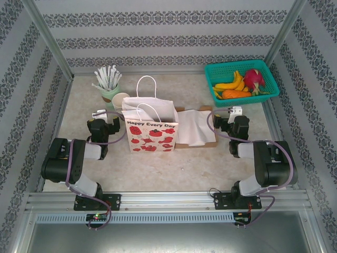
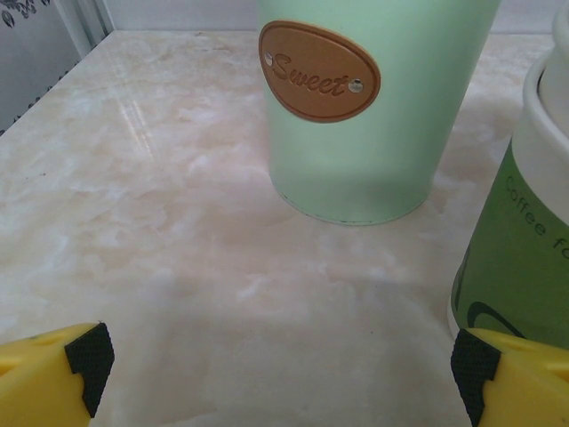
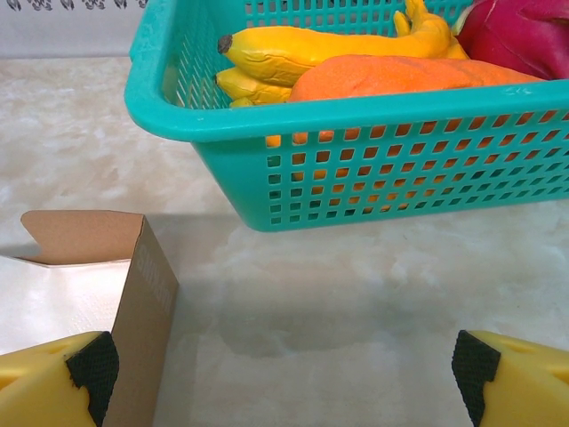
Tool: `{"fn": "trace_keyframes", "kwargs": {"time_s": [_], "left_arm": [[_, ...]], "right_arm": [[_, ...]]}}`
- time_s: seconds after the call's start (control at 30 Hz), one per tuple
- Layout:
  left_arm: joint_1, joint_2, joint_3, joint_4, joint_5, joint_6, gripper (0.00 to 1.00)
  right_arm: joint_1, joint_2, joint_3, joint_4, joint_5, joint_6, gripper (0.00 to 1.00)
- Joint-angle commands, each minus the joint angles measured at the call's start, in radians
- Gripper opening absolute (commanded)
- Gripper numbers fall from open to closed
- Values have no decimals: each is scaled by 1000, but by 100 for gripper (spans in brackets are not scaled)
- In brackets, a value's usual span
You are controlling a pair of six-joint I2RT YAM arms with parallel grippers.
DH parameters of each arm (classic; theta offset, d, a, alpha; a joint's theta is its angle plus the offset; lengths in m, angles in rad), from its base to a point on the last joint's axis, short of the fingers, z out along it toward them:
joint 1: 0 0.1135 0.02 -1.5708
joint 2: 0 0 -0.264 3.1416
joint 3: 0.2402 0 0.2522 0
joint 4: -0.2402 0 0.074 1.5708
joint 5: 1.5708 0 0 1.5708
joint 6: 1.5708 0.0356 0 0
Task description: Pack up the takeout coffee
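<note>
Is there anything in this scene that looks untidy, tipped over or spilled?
Only one thing: the white paper lies rumpled over the open cardboard box right of the red-flowered paper bag. The green stick cup and fruit basket stand upright; no spill shows.

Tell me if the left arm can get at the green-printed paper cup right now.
Probably yes. The left gripper is open, and the paper cup stands just ahead, slightly right, across bare table. The mint Sweet cup nearby may crowd the grasp.
</note>
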Motion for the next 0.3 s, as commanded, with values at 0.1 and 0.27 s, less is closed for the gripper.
{"fn": "trace_keyframes", "kwargs": {"time_s": [0.1,0.27], "left_arm": [[8,-8,21,-13,23,9,99],[8,-10,13,-4,29,14,100]], "right_arm": [[8,-4,9,43,15,-5,98],[8,-4,9,44,15,-5,98]]}}
